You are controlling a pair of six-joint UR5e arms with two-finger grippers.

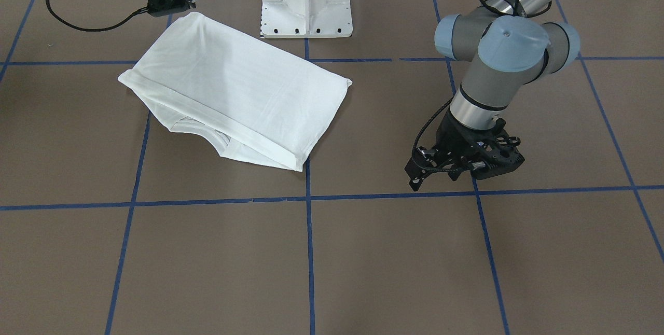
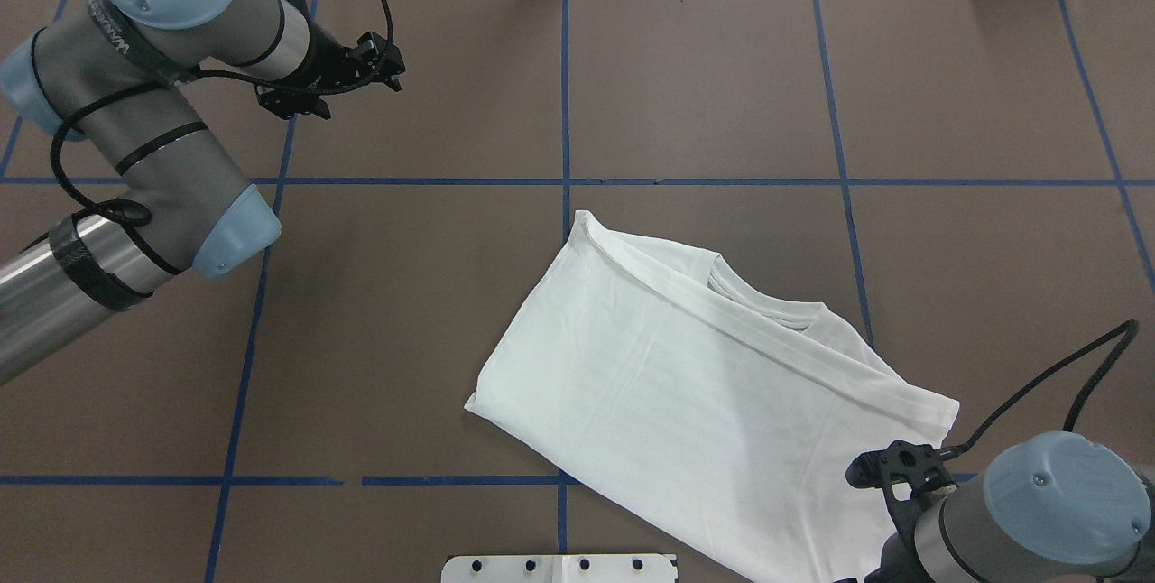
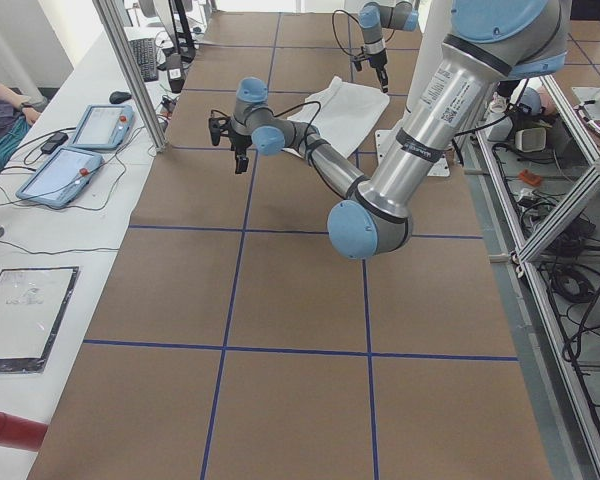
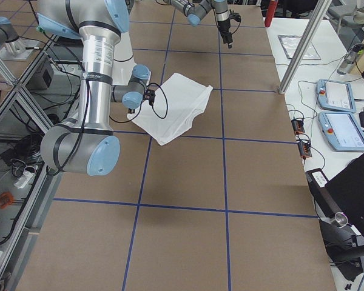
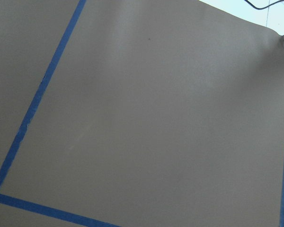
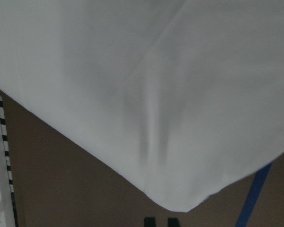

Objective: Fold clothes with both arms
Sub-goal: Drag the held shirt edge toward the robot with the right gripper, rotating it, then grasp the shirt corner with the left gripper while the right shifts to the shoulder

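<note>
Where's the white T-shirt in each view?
Front-facing: T-shirt left of centre, below the white pedestal.
Overhead: lower centre-right, pedestal at bottom edge.
Exterior left: top centre, far.
Exterior right: upper centre-left.
Left wrist: not in view.
Right wrist: fills most of the frame.

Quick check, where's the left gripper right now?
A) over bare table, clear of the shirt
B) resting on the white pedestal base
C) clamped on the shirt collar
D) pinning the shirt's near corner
A: the left gripper hangs over brown table, well apart from the folded T-shirt, and its wrist view shows only bare surface and blue tape lines.
</note>
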